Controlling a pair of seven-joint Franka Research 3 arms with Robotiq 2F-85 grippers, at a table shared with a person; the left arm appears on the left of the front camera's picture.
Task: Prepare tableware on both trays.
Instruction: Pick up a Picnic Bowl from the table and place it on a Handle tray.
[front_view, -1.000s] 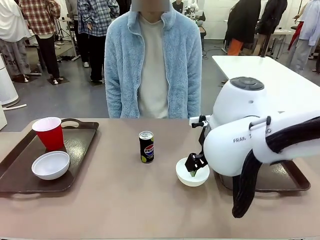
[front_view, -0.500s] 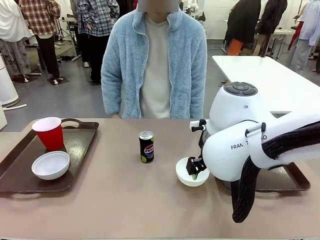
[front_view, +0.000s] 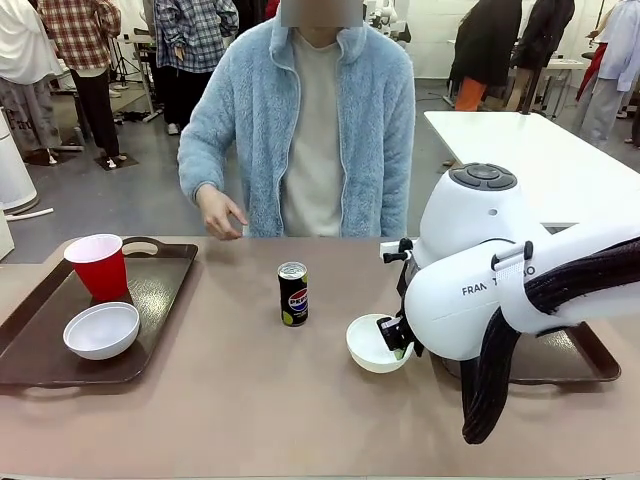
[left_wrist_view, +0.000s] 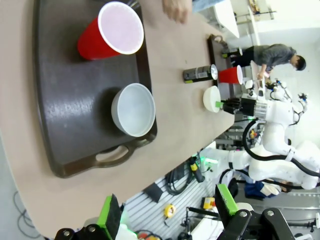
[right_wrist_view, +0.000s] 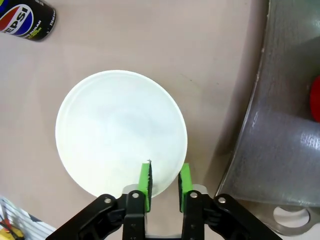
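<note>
My right gripper is shut on the near rim of a small white bowl, which tilts just off the tabletop beside the right tray. A dark soda can stands mid-table. The left tray holds a red cup and another white bowl. High up, off to the side of that tray, my left gripper hangs open with nothing between its fingers. A second red cup stands on the right tray.
A person in a light blue fleece stands at the far side, one hand raised over the table edge near the left tray. My right arm's white body covers much of the right tray. Bare tabletop lies between the can and the left tray.
My right gripper has shut on the bowl's rim, and the bowl has tipped and shifted slightly left. The person's hand has come up toward the table.
</note>
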